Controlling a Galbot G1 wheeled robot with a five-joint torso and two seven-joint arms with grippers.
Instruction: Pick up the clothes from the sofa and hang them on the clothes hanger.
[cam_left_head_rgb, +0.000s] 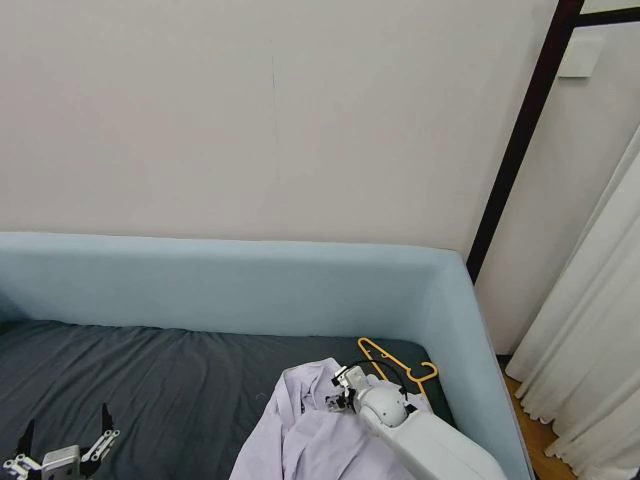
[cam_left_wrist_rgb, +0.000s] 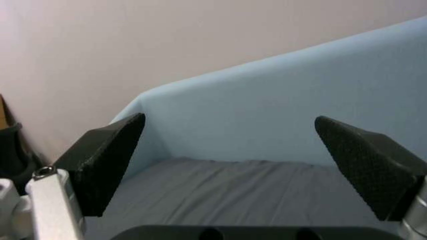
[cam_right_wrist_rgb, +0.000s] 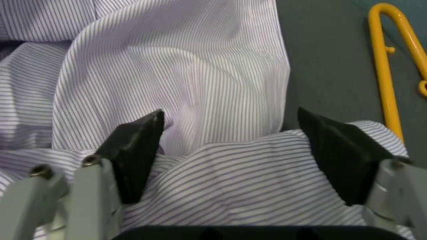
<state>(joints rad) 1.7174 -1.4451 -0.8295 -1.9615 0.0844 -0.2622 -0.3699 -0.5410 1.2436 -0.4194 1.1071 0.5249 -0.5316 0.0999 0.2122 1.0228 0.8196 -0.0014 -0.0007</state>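
Observation:
A pale lilac striped shirt (cam_left_head_rgb: 310, 430) lies crumpled on the dark grey sofa seat (cam_left_head_rgb: 150, 370), at its right end. A yellow clothes hanger (cam_left_head_rgb: 395, 368) lies beside it, its hook toward the sofa's right arm. My right gripper (cam_left_head_rgb: 340, 389) hovers just over the shirt's upper edge; in the right wrist view its fingers (cam_right_wrist_rgb: 137, 150) stand open, spread over the folds of the shirt (cam_right_wrist_rgb: 200, 90), with the hanger (cam_right_wrist_rgb: 385, 65) off to one side. My left gripper (cam_left_head_rgb: 62, 450) is low at the front left, open over the bare seat (cam_left_wrist_rgb: 253, 195).
The light blue sofa back (cam_left_head_rgb: 220, 285) and right arm (cam_left_head_rgb: 465, 340) fence the seat. A plain wall rises behind. A dark door frame (cam_left_head_rgb: 515, 150) and white curtains (cam_left_head_rgb: 590, 370) stand to the right of the sofa.

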